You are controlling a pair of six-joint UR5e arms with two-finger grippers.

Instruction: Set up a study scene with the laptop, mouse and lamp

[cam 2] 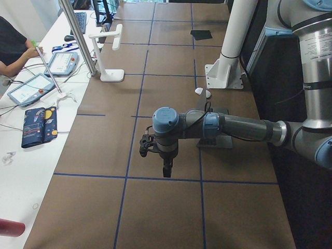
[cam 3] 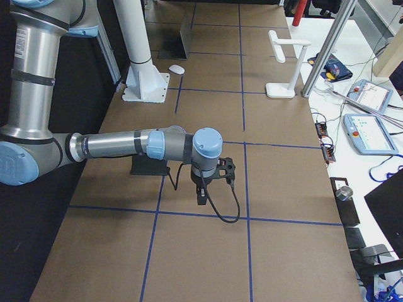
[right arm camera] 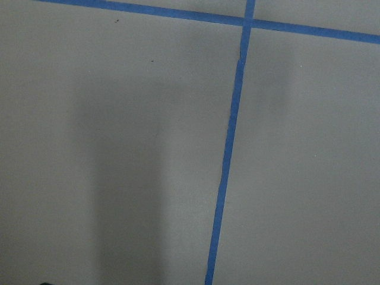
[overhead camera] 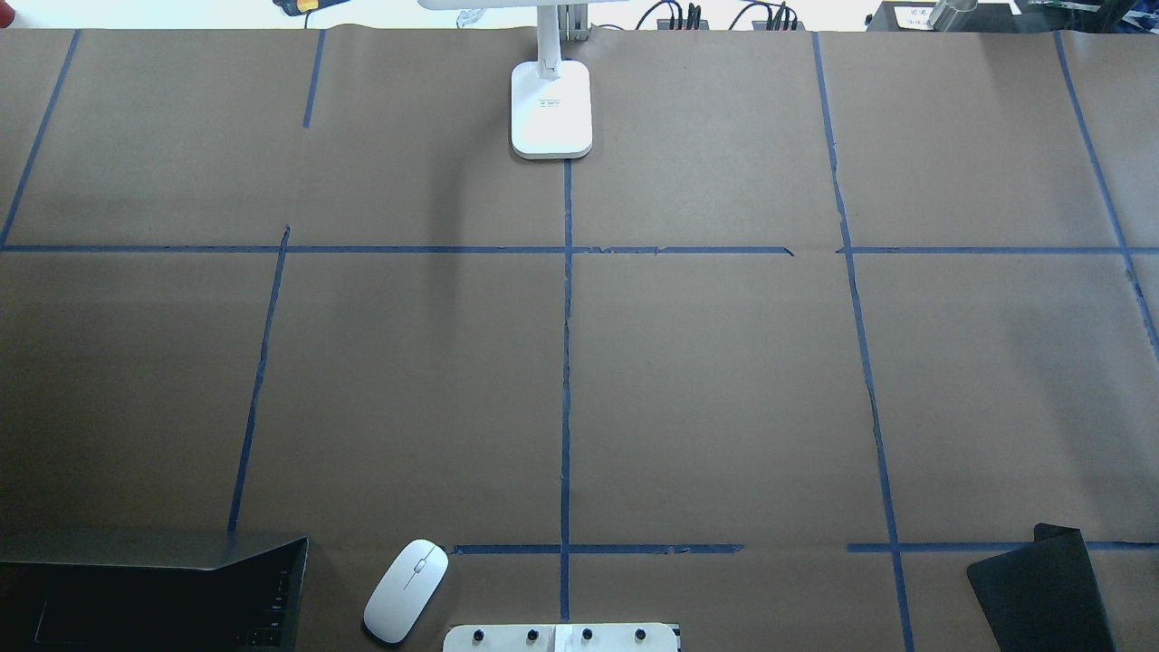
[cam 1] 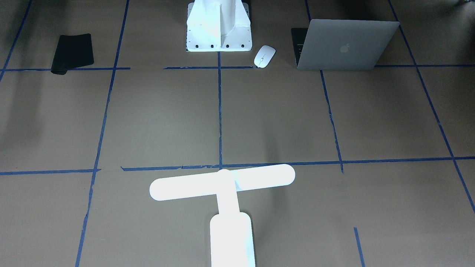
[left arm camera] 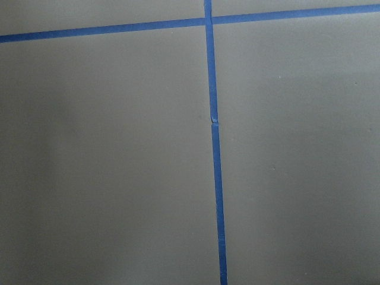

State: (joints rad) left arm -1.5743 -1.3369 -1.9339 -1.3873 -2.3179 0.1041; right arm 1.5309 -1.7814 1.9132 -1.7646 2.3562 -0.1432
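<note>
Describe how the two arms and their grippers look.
The left arm and right arm are silver-grey tubes with light blue caps on round joints. The left gripper and right gripper are small and black. A black cable loops below the right wrist.

Item count: one laptop [cam 1: 345,46], one mouse [cam 1: 264,56], one lamp [cam 1: 222,183], one black mat [cam 1: 72,53], one white pedestal [cam 1: 219,27]. Arms: two, left arm [cam 2: 233,127] and right arm [cam 3: 126,145].

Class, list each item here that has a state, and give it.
Slim silver-grey metal laptop: partly open, lid angled.
Small glossy white oval mouse: lying top side up.
White T-shaped lamp: standing upright.
Black rectangular mat: flat, one edge curled.
Left gripper: cannot tell.
Right gripper: cannot tell.
</note>
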